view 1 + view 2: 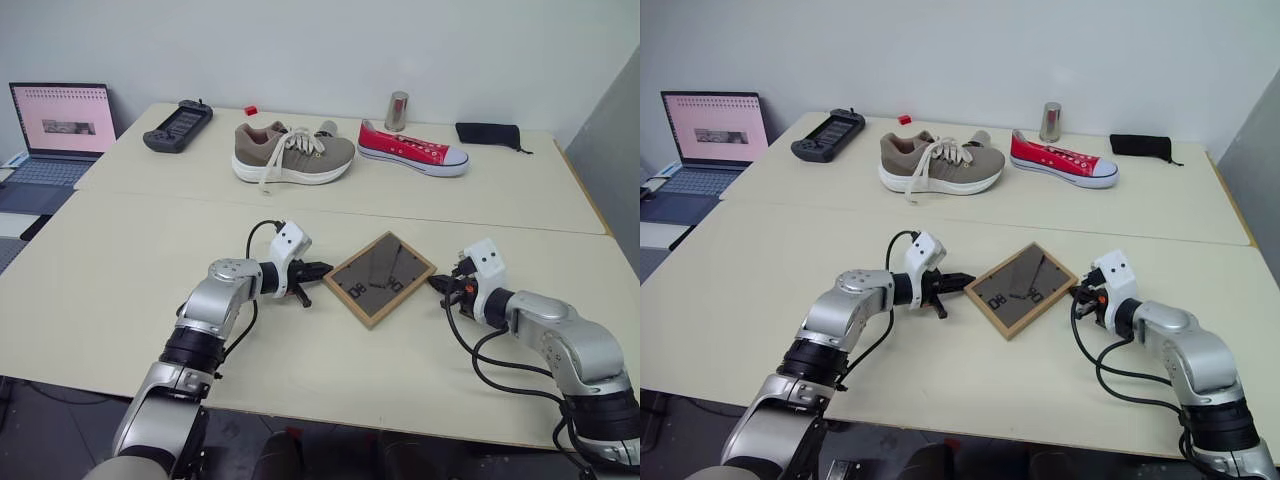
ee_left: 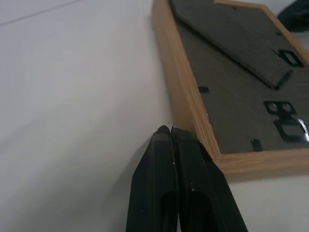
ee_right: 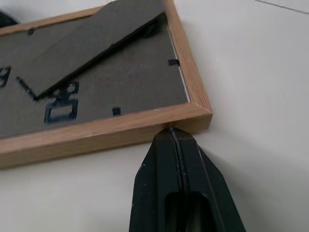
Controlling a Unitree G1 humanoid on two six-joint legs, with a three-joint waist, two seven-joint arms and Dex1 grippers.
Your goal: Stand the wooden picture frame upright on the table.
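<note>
Grippers at the near section of the table (image 1: 120,300): the left gripper (image 1: 322,269) and the right gripper (image 1: 436,284), each with its two black fingers pressed together and grasping nothing, point inward at opposite corners of the wooden picture frame (image 1: 379,278), the left tips against its wooden edge near one corner, the right tips at the opposite corner. Between them the frame lies flat, turned diamond-wise, dark back panel and clips facing up. Beyond the seam stand a tan sneaker (image 1: 292,154), a red sneaker (image 1: 412,149), a metal cylinder (image 1: 397,111), a black handheld controller (image 1: 178,125) and a black pouch (image 1: 488,134), with an open laptop (image 1: 58,130) at far left.
</note>
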